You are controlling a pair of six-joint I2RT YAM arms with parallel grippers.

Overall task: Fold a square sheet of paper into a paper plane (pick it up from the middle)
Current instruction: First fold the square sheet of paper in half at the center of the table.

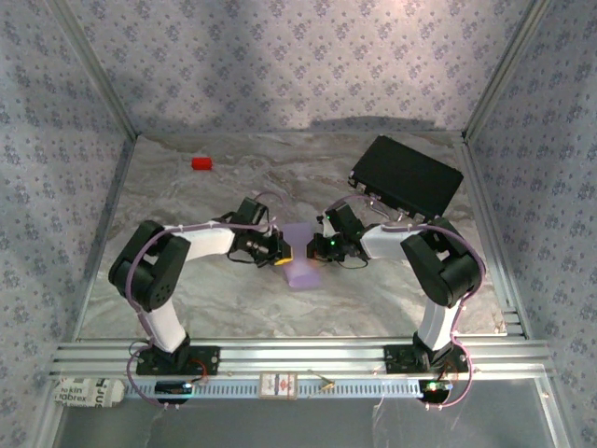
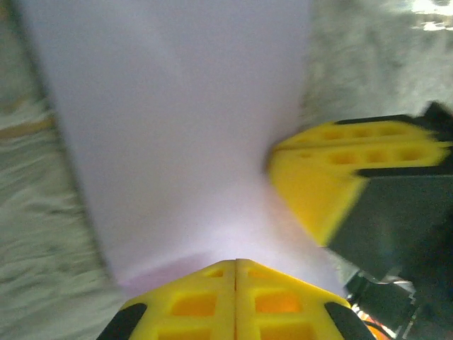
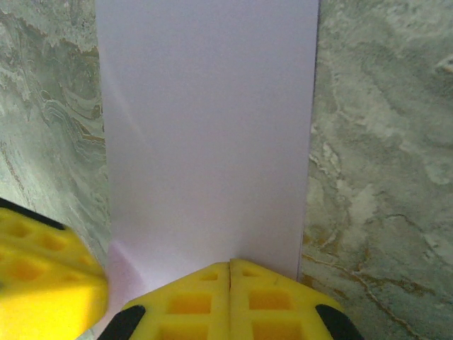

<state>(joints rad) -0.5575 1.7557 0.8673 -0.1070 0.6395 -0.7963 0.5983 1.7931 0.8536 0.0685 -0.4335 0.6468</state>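
Top view, frame centre: sheet of paper (image 1: 303, 276) over grey marble table (image 1: 187, 308). Left claw (image 1: 283, 250) shut, sliding over it on the left; right claw (image 1: 312, 248) shut, pressing on top of it from the right. Red block (image 1: 201, 163) upper left, black case (image 1: 407, 175) upper right, both well apart from the paper.

left arm (image 1: 203, 241) and right arm (image 1: 384, 243) bent inward, wrists nearly meeting; both jaws pressed together
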